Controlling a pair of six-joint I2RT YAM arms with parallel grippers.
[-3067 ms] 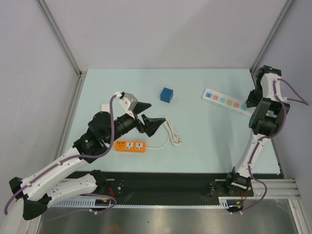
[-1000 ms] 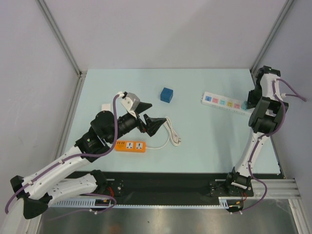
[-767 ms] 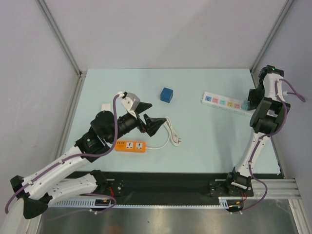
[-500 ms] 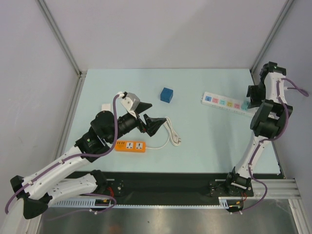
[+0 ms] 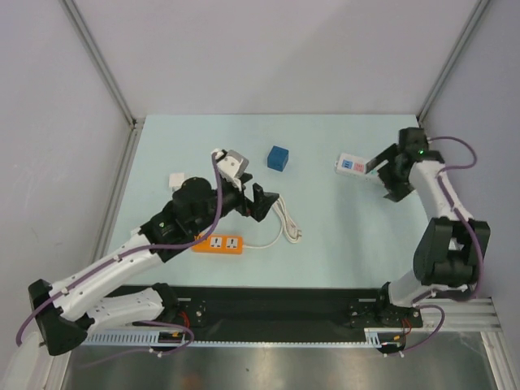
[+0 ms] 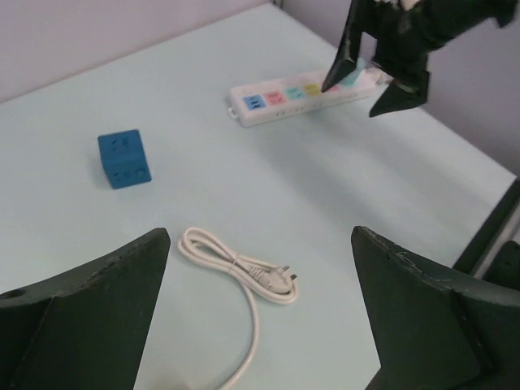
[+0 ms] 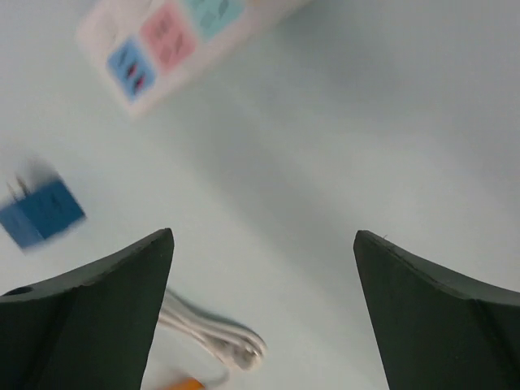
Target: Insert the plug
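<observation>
Left gripper [image 6: 260, 237]: jaws wide, empty. Plug [image 6: 124, 159] on table ahead of it, toward its left finger, apart. Right gripper [image 7: 264, 236]: jaws wide, empty, above white power strip [image 7: 162, 41]; plug well apart.

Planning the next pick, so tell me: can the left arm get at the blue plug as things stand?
Probably yes. The left gripper is open and the plug sits alone on bare table just beyond it; only the coiled white cable lies nearby, flat and low.
</observation>
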